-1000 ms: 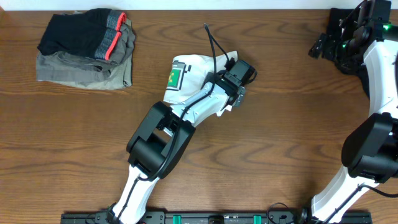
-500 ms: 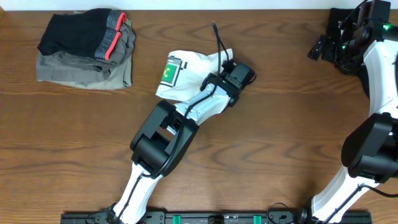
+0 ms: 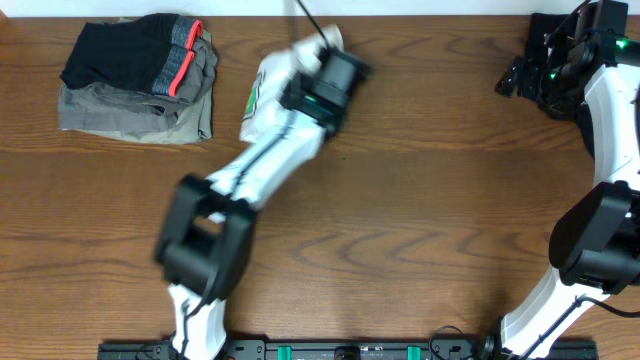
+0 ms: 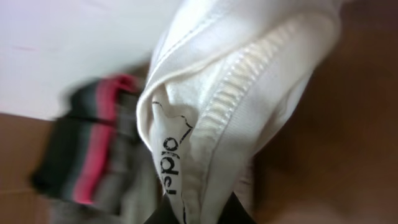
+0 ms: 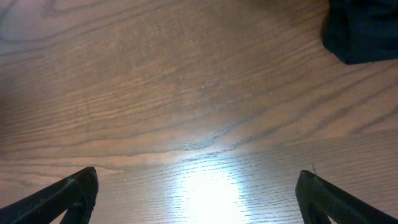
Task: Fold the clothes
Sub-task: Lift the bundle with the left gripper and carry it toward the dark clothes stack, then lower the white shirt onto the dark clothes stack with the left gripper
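Your left gripper point(image 4: 198, 215) was clamped on the T-shirt point(image 3: 262, 100), apparently folded, near the stack point(image 3: 140, 85); right gripper point(image 5: 198, 186) was spread, empty; probably only placing remained.

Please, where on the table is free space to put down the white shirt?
The wide bare table between the left arm and right arm is free, also the strip below the folded pile. The top left is crowded: pile and T-shirt lie close together.

I am seeing a brown wood-grain table point(image 3: 430, 220) carrying a bright glare patch point(image 5: 208, 183); a white surface point(image 3: 450, 6) is bordering its far edge.
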`<state>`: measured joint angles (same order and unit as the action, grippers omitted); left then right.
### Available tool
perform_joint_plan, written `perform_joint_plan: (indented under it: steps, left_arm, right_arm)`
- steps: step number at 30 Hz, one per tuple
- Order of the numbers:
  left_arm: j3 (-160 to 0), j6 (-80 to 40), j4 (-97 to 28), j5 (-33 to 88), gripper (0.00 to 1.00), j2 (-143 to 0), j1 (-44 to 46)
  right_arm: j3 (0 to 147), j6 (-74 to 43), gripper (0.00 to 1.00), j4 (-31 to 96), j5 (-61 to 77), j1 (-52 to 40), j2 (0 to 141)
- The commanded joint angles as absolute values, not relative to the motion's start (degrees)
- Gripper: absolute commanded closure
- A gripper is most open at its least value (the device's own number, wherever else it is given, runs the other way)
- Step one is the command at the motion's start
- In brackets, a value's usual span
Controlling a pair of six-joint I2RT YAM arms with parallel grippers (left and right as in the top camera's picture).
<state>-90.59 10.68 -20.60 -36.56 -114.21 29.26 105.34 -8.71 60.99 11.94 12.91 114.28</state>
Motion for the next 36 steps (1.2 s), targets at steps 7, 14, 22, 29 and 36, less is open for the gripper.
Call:
perform_joint_plan:
  steps: [7, 14, 22, 29, 36]
  left_arm:
    - [-93.01, 24.49, -9.85, -39.44, 0.94, -102.08, 17.78]
    - [-92.99, 39.38, -0.27, -30.65, 0.94, -102.76, 7.29]
    - [-92.99, 42.44, 6.94, -12.95, 0.94, -104.16, -6.74]
    - [-92.99, 47.2, 15.09, -10.87, 0.94, -109.97, -12.56]
    - [-92.99, 54.3, 21.56, -11.05, 0.94, -118.52, -12.93]
  right_arm:
    - [105.21, -8.08, 0.01, 60.16, 11.81, 10.79, 114.5]
    - [105.21, -8.08, 0.01, 60.01, 11.79, 9.32, 114.5]
    - [105.19, -8.08, 0.01, 60.14, 11.79, 6.76, 114.5]
    - [105.19, -8.12, 0.01, 59.81, 11.79, 4.4, 114.5]
    - [105.19, -7.64, 0.01, 61.21, 6.94, 0.58, 114.5]
